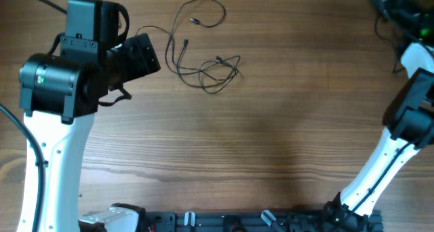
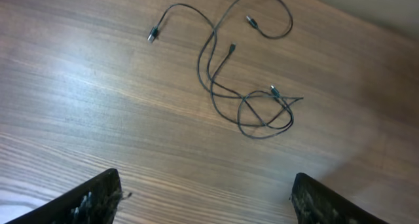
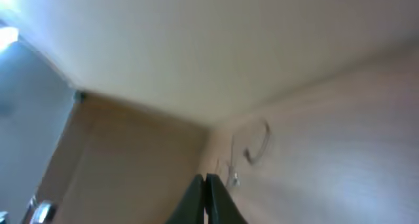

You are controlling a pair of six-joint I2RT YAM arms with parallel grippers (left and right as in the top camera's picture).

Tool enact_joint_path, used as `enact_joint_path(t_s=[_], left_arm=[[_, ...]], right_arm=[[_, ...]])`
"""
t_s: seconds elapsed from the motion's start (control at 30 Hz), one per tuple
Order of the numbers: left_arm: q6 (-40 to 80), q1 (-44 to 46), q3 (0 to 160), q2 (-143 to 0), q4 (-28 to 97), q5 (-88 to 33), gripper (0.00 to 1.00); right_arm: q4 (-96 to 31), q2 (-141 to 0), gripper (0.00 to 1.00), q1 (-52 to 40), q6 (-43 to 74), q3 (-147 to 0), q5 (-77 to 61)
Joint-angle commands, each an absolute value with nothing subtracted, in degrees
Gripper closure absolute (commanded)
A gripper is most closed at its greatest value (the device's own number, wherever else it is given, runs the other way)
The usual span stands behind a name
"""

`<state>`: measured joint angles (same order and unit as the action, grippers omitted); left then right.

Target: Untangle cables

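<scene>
Several thin dark cables point(image 1: 203, 52) lie loosely tangled on the wooden surface point(image 1: 271, 123), near the left tool point(image 2: 208, 194), which is spread wide. The right tool point(image 3: 205, 198) is pressed together, well apart from them.

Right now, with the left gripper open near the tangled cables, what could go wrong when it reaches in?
1. The cables cross in a tight cluster of loops; the open left gripper may pinch several strands and pull the tangle tighter.
2. The right gripper is shut and away from the cables, so nothing pins them; a pull could drag the whole bundle.
</scene>
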<state>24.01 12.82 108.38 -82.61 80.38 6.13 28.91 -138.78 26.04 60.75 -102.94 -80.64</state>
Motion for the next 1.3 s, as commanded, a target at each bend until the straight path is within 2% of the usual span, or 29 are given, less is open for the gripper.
enact_joint_path(t_s=[0.0,0.03,0.07,0.13,0.17,0.23,0.27,0.3,0.33,0.37,0.4,0.43,0.47,0.6,0.73,0.87,1.0,1.07,1.17,1.27], left_arm=[[22.7,13.1,108.6,-82.8,80.5,6.1,0.16],[22.7,13.1,108.6,-82.8,80.7,6.1,0.16],[22.6,13.1,108.6,-82.8,80.9,6.1,0.17],[21.5,13.1,108.6,-82.8,80.4,6.1,0.17],[21.4,13.1,108.6,-82.8,79.9,6.1,0.17],[21.4,13.1,108.6,-82.8,79.0,6.1,0.17],[21.4,13.1,108.6,-82.9,78.5,6.1,0.17],[21.3,13.1,108.6,-83.0,78.2,6.1,0.17],[21.1,13.1,108.6,-83.3,78.2,6.1,0.18],[20.9,13.1,108.6,-83.5,78.3,6.1,0.17],[20.7,13.1,108.6,-83.6,78.3,6.1,0.17],[20.1,13.1,108.5,-83.8,78.3,6.1,0.17],[19.9,13.1,108.4,-83.8,78.3,6.1,0.17],[19.7,13.1,107.8,-84.1,79.1,6.1,0.18],[19.7,13.1,107.8,-84.1,79.1,6.1,0.19],[19.7,13.1,107.8,-84.1,79.1,6.0,0.19],[19.7,13.3,107.8,-84.1,79.1,6.0,0.20],[19.7,13.4,107.8,-84.1,79.1,6.0,0.20],[19.7,13.7,107.8,-84.1,79.8,6.0,0.21],[19.9,14.2,107.8,-84.1,80.8,5.4,0.22]], right_arm=[[9.4,-138.8,0.95,25.7,28.4,-101.9,-72.0],[6.1,-137.9,0.79,25.7,25.7,-101.9,-66.4],[3.4,-136.0,0.70,25.7,22.2,-101.9,-59.3],[-1.5,-131.8,0.71,25.4,15.7,-101.9,-45.4],[-5.9,-128.7,0.70,24.8,11.0,-101.9,-33.5],[-13.4,-123.9,0.55,22.4,2.7,-101.9,-5.6],[-14.7,-123.1,0.55,20.6,-2.6,-101.9,11.1],[-16.1,-123.2,0.57,19.6,-6.2,-101.9,20.5],[-19.2,-123.3,0.49,19.3,-5.2,-101.8,25.9],[-23.4,-123.3,0.42,19.7,0.5,-101.8,27.4],[-27.8,-123.3,0.39,20.6,7.0,-101.8,27.1],[-33.0,-123.3,0.71,22.0,16.4,-101.8,26.4],[-37.6,-123.3,0.96,23.6,26.5,-101.6,24.5],[-48.8,-123.3,0.96,32.4,52.3,-97.9,9.9],[-43.9,-123.3,0.96,35.0,56.5,-86.8,8.9],[-23.1,-123.3,0.96,32.7,52.7,-75.4,3.2],[-11.3,-123.5,0.96,28.6,49.9,-75.2,5.1],[-1.5,-123.5,0.96,26.2,48.8,-75.2,5.0],[12.6,-123.7,0.96,24.1,40.2,-75.2,5.1],[20.4,-124.4,0.96,24.2,36.5,-75.3,9.8]])
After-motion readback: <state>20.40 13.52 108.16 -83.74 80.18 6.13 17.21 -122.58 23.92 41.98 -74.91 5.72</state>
